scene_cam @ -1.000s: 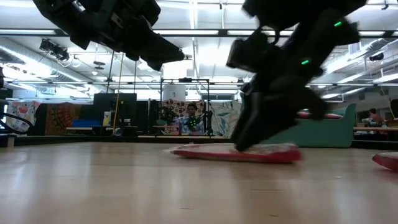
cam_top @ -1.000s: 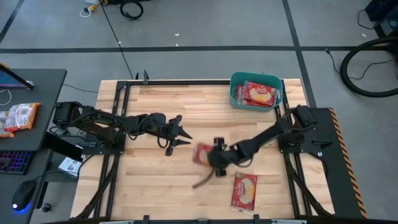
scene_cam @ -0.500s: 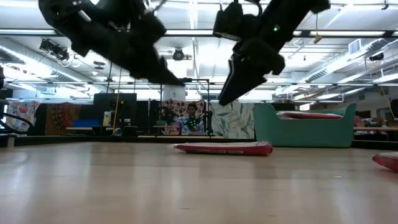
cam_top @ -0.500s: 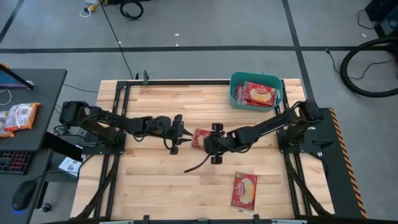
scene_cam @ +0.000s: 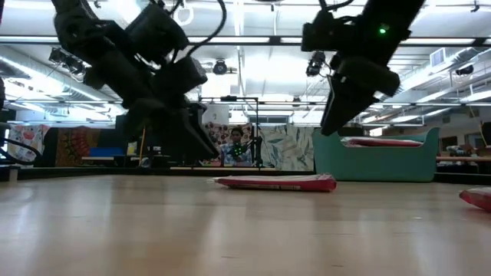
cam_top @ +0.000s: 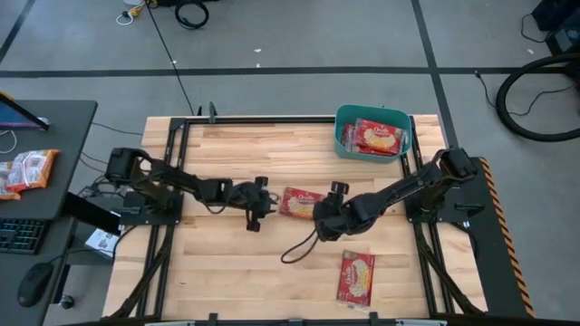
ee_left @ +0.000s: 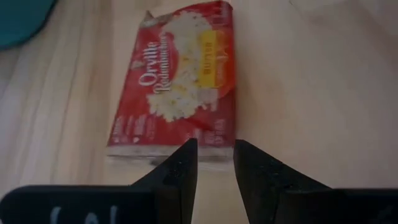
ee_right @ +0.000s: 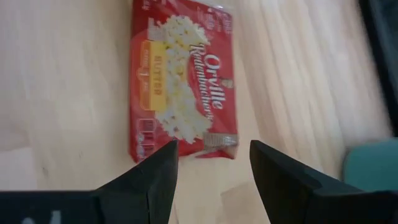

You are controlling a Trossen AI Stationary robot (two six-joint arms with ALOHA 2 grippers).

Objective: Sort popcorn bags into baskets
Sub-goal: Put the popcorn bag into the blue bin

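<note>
Popcorn bag [cam_top: 300, 202] lies flat mid-table, label up, between the two grippers and touching neither. A second bag [cam_top: 357, 276] lies nearer the front edge on the right side. The teal basket [cam_top: 343, 136] stands at the far right corner with at least one bag already inside.

Left gripper [cam_top: 258, 205] sits just beside the centre bag's left short edge, low over the wood, fingers [ee_left: 180, 171] parted by a narrow gap and holding nothing. Right gripper [cam_top: 323, 220] is raised at the bag's right end, fingers [ee_right: 155, 177] set wider apart, also empty.

We judge the step in hand to be picking up the centre bag. It is thin and flat against the wood, so a straight top pinch offers little purchase. We would bring one fingertip under a short edge, possibly bracing with the other arm against sliding, then close and lift clear before carrying it to the basket.
</note>
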